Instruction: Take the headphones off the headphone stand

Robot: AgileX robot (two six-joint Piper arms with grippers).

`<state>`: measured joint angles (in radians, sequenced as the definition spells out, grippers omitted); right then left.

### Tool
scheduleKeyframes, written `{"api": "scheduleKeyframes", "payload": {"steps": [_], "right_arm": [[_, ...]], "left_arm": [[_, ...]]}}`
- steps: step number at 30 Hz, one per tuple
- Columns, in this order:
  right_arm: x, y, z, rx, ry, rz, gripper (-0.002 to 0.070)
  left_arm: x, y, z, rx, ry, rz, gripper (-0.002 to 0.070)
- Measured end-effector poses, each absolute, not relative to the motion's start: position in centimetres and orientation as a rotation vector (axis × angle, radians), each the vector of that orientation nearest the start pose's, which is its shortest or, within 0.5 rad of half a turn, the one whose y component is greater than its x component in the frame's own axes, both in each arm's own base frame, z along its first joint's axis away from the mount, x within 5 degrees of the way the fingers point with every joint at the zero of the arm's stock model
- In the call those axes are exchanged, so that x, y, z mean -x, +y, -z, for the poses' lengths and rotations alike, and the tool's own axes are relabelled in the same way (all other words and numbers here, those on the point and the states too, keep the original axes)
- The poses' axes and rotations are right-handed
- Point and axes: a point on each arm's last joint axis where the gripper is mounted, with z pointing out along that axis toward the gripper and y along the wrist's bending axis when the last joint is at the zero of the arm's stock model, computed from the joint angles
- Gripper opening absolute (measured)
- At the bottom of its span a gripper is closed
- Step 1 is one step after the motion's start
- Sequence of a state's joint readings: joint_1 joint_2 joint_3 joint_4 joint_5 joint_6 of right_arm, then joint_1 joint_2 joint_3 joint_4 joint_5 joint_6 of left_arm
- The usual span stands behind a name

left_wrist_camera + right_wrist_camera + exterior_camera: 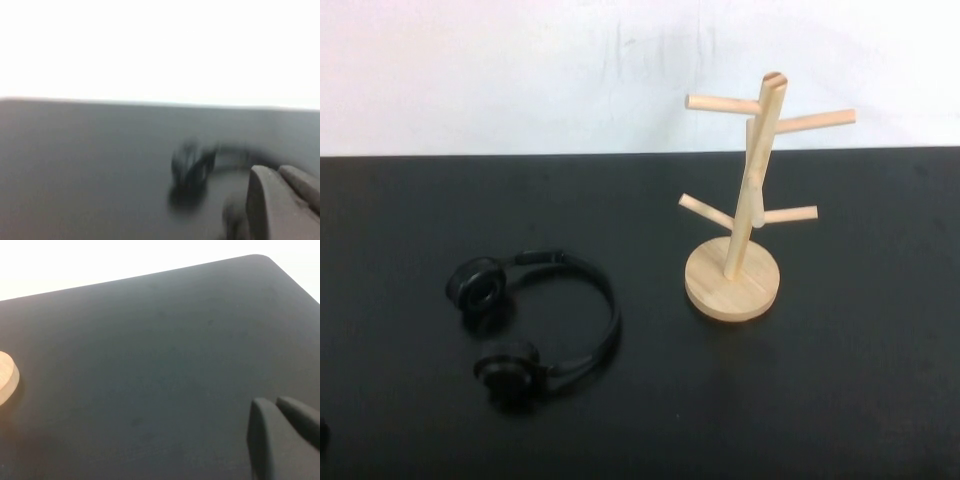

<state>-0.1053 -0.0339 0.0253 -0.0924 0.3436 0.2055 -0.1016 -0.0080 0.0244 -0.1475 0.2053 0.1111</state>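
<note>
The black headphones lie flat on the black table, left of centre, with both ear cups towards the left. The wooden headphone stand stands upright to their right, and its pegs are bare. My left gripper is shut and empty, low over the table's near left. The headphones show blurred in the left wrist view, a short way beyond it. My right gripper is shut and empty over the right part of the table. The stand's disc base shows at that view's edge.
A white wall runs behind the table's far edge. A rounded table corner shows in the right wrist view. A dark bit of the left arm sits at the high view's lower left edge.
</note>
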Motion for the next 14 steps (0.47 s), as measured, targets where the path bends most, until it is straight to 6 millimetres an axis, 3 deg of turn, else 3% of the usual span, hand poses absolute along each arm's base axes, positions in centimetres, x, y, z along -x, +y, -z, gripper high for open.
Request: {"api": "scheduleKeyframes", "payload": {"steps": [4, 14], "right_arm": [[-5.15, -0.83, -17.56, -0.225, 1.803, 0.019, -0.0006], [-5.15, -0.83, -17.56, -0.225, 1.803, 0.019, -0.0006]], "left_arm": [[-5.25, -0.96, -17.43, -0.107, 1.843, 0.127, -0.0003], [-5.22, -0.95, -17.42, -0.111, 1.848, 0.124, -0.0003]]}}
